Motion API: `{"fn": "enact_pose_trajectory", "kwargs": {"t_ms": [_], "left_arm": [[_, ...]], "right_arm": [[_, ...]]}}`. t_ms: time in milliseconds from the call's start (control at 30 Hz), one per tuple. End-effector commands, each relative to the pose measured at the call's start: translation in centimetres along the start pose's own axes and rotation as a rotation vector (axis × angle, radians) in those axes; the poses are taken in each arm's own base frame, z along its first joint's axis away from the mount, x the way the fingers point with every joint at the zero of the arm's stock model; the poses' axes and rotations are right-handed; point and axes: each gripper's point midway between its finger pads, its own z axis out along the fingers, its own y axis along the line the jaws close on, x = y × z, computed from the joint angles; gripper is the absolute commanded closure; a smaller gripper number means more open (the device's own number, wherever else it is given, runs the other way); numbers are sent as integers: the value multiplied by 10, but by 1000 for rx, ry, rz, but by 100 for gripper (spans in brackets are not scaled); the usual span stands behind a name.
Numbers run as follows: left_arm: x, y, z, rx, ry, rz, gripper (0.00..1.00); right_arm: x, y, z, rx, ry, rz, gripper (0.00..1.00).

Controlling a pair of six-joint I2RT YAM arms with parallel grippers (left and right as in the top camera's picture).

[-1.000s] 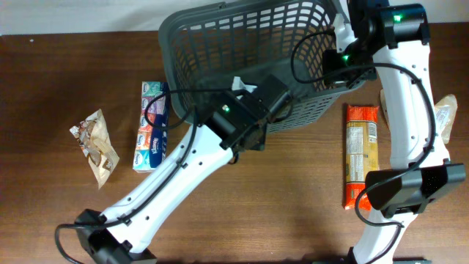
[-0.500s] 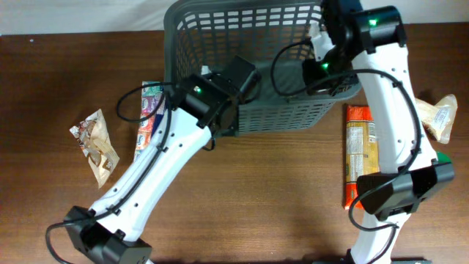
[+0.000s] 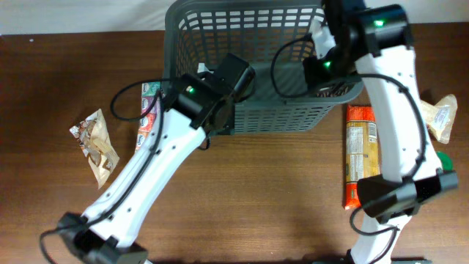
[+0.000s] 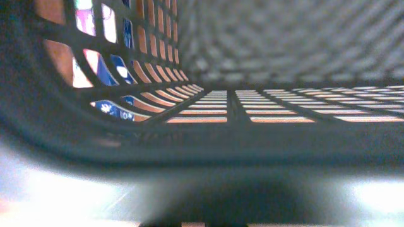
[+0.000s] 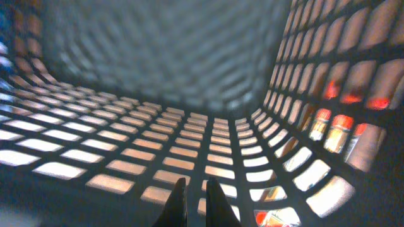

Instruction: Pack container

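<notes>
The container [image 3: 293,117], a large dark grey lattice basket, sits at the back middle of the table and looks upright. My left gripper [image 3: 236,75] is at its left rim. In the left wrist view the container's rim [image 4: 202,148] runs right across the jaws, and the fingers barely show. My right gripper [image 3: 324,67] is at the right end. In the right wrist view its fingers [image 5: 194,189] are nearly together on a lattice bar inside the container [image 5: 189,151].
A colourful tissue pack [image 3: 149,117] lies just left of the container, and a crinkled snack bag [image 3: 95,147] lies further left. A long orange packet [image 3: 361,154] and a pale bag [image 3: 442,119] lie to the right.
Both arms turned the container from a slanted pose to square with the table and shifted it back. In the last half second it has hardly moved.
</notes>
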Motion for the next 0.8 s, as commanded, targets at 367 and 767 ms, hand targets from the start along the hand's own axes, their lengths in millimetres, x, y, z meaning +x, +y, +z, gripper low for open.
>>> {"fn": "enact_pose_trajectory", "kwargs": {"t_ms": [367,767], "left_arm": [[10,92,-158,100,-468,-105,98],[92,190,-202,-29,-562,-278,98]], "right_arm": [[16,-5,-203,77,-611,125,85],[58,-57,-262,325,-786,381,88]]}}
